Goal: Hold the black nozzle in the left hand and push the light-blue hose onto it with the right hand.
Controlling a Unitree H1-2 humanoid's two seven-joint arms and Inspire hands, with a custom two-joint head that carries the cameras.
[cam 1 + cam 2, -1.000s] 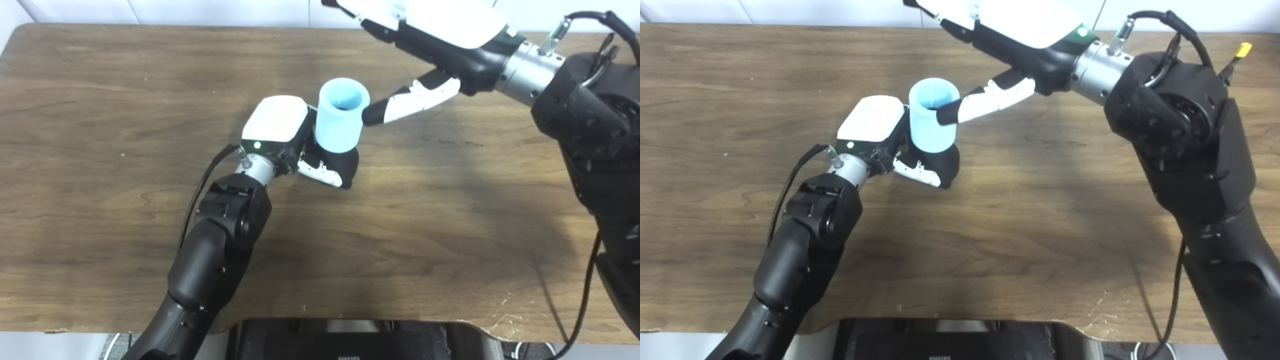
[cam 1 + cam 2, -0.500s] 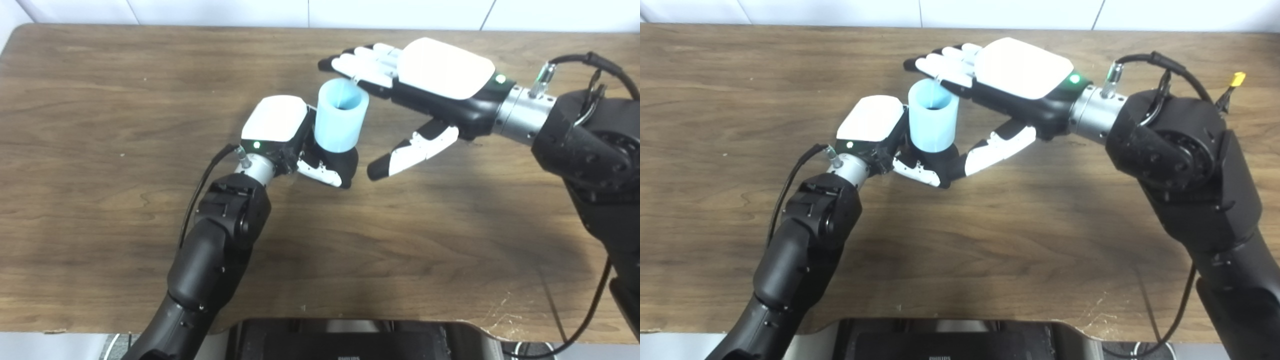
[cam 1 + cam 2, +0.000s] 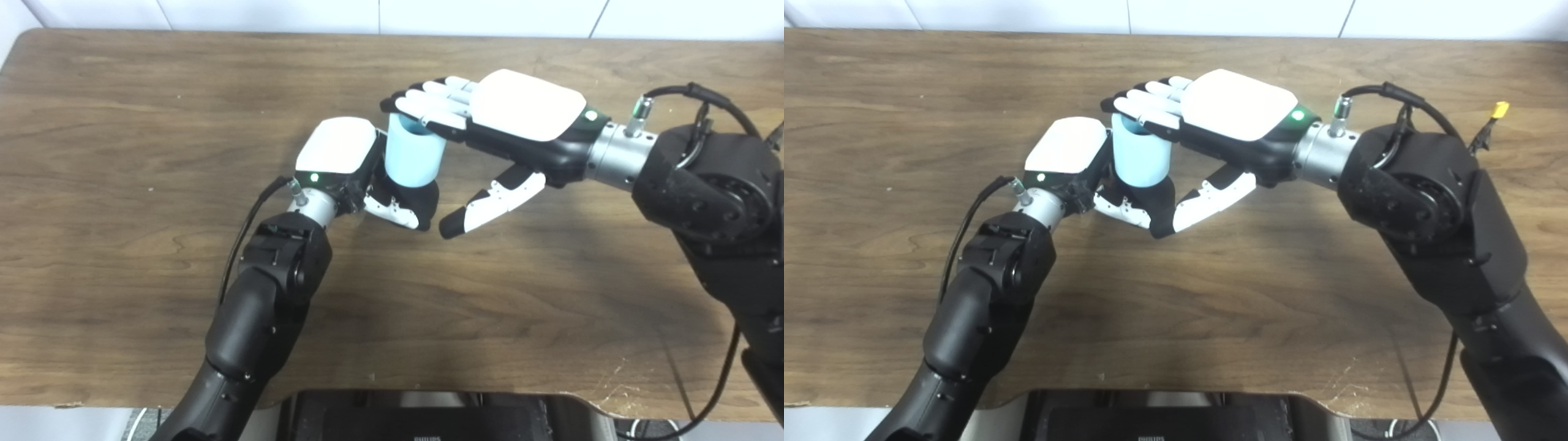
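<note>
Hose (image 3: pixel 411 160), a short light-blue tube, stands upright near the middle of the wooden table (image 3: pixel 122 122), its lower end seated on the black nozzle (image 3: pixel 421 197), of which only a dark base shows beneath it. Left hand (image 3: pixel 358 168) sits just left of the hose, fingers wrapped around that base and closed on the nozzle. Right hand (image 3: pixel 490 131) comes in from the right of the hose, palm down, its fingers (image 3: pixel 429 107) lying flat across the hose's top rim and covering the opening; the thumb (image 3: pixel 484 205) hangs spread apart below, beside the nozzle, gripping nothing
</note>
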